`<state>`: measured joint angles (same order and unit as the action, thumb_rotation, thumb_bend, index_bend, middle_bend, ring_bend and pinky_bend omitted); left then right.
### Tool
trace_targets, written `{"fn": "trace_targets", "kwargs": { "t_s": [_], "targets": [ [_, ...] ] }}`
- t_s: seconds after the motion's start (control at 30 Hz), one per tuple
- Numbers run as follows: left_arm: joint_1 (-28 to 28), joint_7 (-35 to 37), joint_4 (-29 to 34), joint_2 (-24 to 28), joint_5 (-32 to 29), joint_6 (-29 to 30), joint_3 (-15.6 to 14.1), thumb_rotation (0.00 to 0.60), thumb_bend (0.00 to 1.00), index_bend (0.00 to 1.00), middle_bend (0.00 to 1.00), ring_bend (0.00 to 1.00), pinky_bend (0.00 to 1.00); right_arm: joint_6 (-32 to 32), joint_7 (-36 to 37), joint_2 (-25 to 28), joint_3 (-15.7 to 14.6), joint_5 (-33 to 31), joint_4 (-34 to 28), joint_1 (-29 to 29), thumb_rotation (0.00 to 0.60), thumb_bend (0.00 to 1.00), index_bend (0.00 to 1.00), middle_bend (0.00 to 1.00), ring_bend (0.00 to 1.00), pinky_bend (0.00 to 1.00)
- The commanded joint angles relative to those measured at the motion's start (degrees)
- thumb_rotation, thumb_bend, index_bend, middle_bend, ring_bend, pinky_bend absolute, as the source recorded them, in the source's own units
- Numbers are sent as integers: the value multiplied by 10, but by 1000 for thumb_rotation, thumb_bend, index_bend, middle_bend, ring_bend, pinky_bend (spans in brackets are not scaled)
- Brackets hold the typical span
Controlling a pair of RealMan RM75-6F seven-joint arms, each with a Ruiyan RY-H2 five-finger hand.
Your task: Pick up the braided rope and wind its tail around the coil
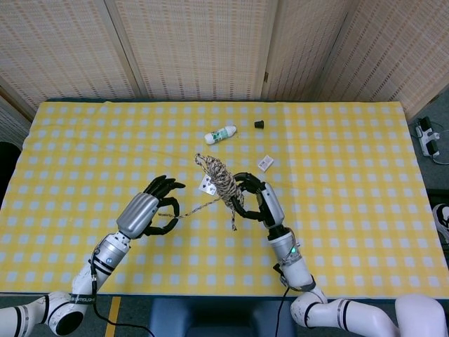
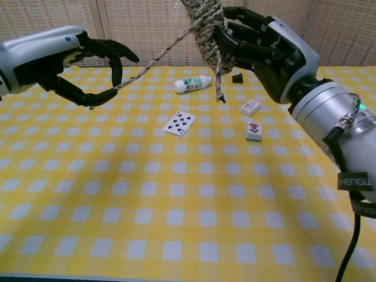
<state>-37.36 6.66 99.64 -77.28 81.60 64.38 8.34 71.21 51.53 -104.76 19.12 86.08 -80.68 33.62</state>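
My right hand (image 1: pixel 254 196) (image 2: pixel 264 42) grips the braided rope's coil (image 1: pixel 222 181) (image 2: pixel 207 26) upright, well above the table. A short loose end (image 2: pixel 218 79) dangles below the coil. The rope's tail (image 1: pixel 195 208) (image 2: pixel 150 61) runs taut from the coil leftward and down to my left hand (image 1: pixel 149 213) (image 2: pixel 64 59). That hand pinches the tail's end between thumb and a finger, with its other fingers held partly open above it. The top of the coil is cut off in the chest view.
On the yellow checked cloth (image 1: pixel 337 161) lie a small white bottle (image 1: pixel 220 134) (image 2: pixel 192 84), a black cap (image 1: pixel 259 124) (image 2: pixel 237 77), a playing card (image 2: pixel 179 123), a white tile (image 1: pixel 264 163) (image 2: pixel 250 107) and a mahjong tile (image 2: pixel 254 130).
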Motion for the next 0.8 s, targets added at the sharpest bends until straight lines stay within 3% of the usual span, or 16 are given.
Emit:
{"fn": "trace_targets", "kwargs": {
  "t_s": [0.03,0.43,0.8],
  "targets": [
    [-1,3,1,2,-3,-6,0,600,470,614,200,109,0,8,-4,19,-11,11,-5,2,600,783,831,676,726,550],
    [2,-95,-27,12,-44,-36,-19,600,359,256,87,47,0,-10,-93,82,-26,0,-58,5,600,783,832,677,727,550],
    [78,-117,-133,7,-27,73,-42,600,358,252,83,56,0,-68,-193,201,-45,-54,-165,-11,600,783,832,677,731,550]
  ]
}}
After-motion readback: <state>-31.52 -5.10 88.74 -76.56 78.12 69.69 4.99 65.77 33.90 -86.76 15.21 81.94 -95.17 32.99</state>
